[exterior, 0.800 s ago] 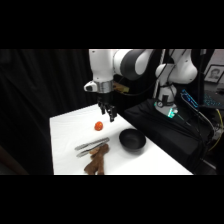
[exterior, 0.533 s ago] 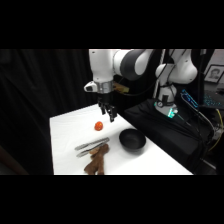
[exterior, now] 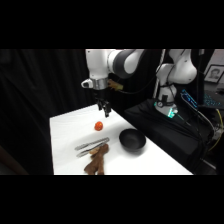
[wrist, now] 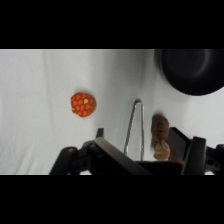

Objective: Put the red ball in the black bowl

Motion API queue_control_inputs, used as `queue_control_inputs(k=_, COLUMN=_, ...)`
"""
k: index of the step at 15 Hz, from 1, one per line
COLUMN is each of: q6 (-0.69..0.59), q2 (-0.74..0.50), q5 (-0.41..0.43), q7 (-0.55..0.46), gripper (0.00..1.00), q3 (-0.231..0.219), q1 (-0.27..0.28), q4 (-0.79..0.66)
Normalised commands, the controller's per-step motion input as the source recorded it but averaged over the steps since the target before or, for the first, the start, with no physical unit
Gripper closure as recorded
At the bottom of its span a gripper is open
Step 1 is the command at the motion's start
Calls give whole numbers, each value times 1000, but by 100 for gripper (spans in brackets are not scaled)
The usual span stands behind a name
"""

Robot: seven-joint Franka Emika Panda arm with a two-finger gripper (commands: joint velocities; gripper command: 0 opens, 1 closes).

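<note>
The red ball (exterior: 98,125) lies on the white table (exterior: 65,130), left of the middle. It is small, with an orange-dotted pattern in the wrist view (wrist: 82,104). The black bowl (exterior: 132,140) stands to its right and nearer the front; in the wrist view it fills the upper right corner (wrist: 192,70). My gripper (exterior: 105,111) hangs just above and slightly behind the ball, apart from it. In the wrist view the gripper (wrist: 146,145) is open with nothing held between its fingers.
Silver tongs (exterior: 91,146) lie in front of the ball, with a brown plush toy (exterior: 96,161) below them near the front edge. Both show in the wrist view, tongs (wrist: 134,125) and toy (wrist: 161,137). Dark equipment stands right of the table.
</note>
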Motion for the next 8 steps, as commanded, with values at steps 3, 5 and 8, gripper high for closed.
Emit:
queue_control_inputs(k=3, q6=157, q2=26, q5=166, q7=-284, gripper=0, q3=-87, q1=-139, q4=63)
queue_control_inputs(k=5, q6=186, q2=94, q5=208, q7=-302, gripper=0, q3=-77, q1=-135, q4=102)
queue_control_inputs(k=8, q6=174, q2=155, q5=185, q7=-261, gripper=0, q3=-58, q1=-116, q4=143)
